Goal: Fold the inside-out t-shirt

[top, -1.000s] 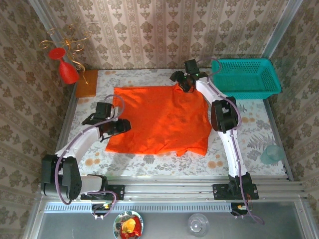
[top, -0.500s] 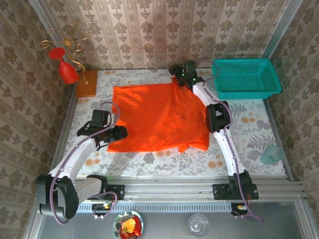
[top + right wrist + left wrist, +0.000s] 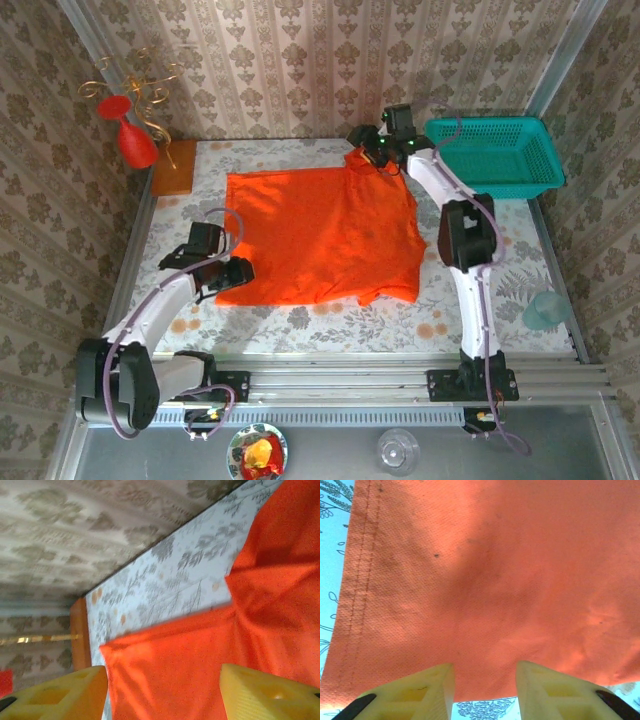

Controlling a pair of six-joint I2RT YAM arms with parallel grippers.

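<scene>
flowered bench (image 3: pixel 500 270) carrying the inside-out t-shirt (image 3: pixel 320 235), which is lying spread flat at its centre; right claw (image 3: pixel 372 150) hovering with fingers wide apart at the shirt's far right corner; left claw (image 3: pixel 235 270) standing open at the near left hem.

The top camera looks down from behind over the table (image 3: pixel 520 262); both wrist cameras (much nearer) share its orange t-shirt (image 3: pixel 320 235).

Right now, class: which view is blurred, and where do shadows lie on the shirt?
Left wrist view: the shirt is sharp, weave visible, soft shadow across its middle. Right wrist view: wallpaper blurred, dark folds in the shirt. Top view: sharp except for the blurred right arm.
</scene>
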